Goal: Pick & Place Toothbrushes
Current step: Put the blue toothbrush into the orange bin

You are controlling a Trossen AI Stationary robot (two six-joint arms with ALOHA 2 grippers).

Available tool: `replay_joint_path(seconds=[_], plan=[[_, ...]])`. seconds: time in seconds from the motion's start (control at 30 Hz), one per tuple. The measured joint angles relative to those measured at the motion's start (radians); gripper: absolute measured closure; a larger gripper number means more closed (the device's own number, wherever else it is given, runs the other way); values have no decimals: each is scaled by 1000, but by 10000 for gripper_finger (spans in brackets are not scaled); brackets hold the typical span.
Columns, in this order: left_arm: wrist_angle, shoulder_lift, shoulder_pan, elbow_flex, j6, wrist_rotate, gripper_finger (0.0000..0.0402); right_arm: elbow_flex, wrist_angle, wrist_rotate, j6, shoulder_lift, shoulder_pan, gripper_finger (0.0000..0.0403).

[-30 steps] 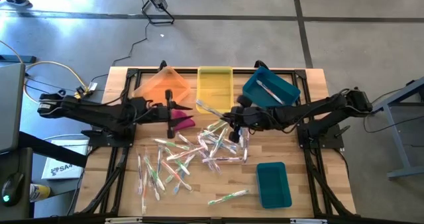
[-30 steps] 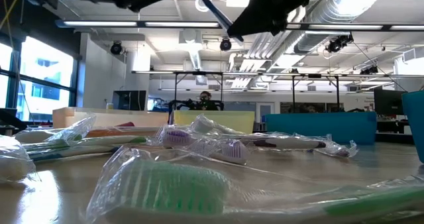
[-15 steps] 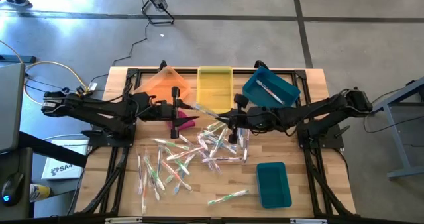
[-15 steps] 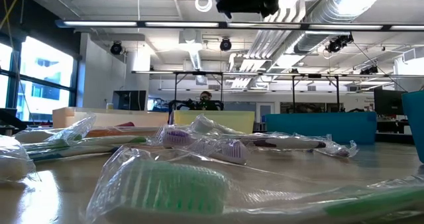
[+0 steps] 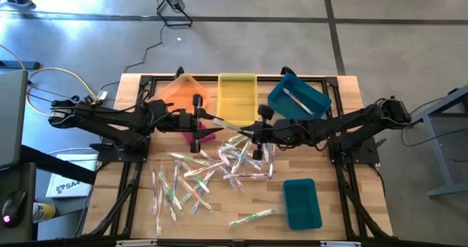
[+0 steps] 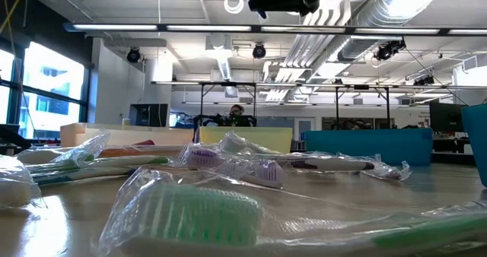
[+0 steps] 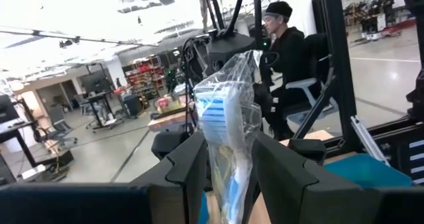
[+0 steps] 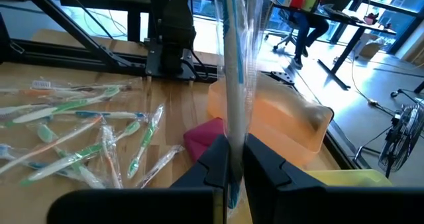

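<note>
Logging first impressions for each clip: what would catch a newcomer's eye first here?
Both grippers meet above the table's middle, one wrapped toothbrush between them: the left gripper still open around one end, the right gripper pinching the other. Below them a heap of wrapped toothbrushes litters the wooden table. Orange, yellow and teal bins line the far edge.

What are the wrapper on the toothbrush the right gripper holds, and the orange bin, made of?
The wrapper on the toothbrush looks like thin clear plastic film: crinkled, glossy, brush visible through it. The orange bin looks like translucent moulded plastic, smooth with soft sheen. Only the right gripper clamps the toothbrush.
</note>
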Motion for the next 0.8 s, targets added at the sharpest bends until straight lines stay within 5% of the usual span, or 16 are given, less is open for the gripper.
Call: replay_joint_path(seconds=[0.57, 0.8], plan=[[-9, 0, 0, 0, -1, 0, 285, 0, -1, 3, 0, 0, 0, 385], [-10, 0, 0, 0, 1, 0, 338, 0, 0, 5, 1, 0, 0, 385]])
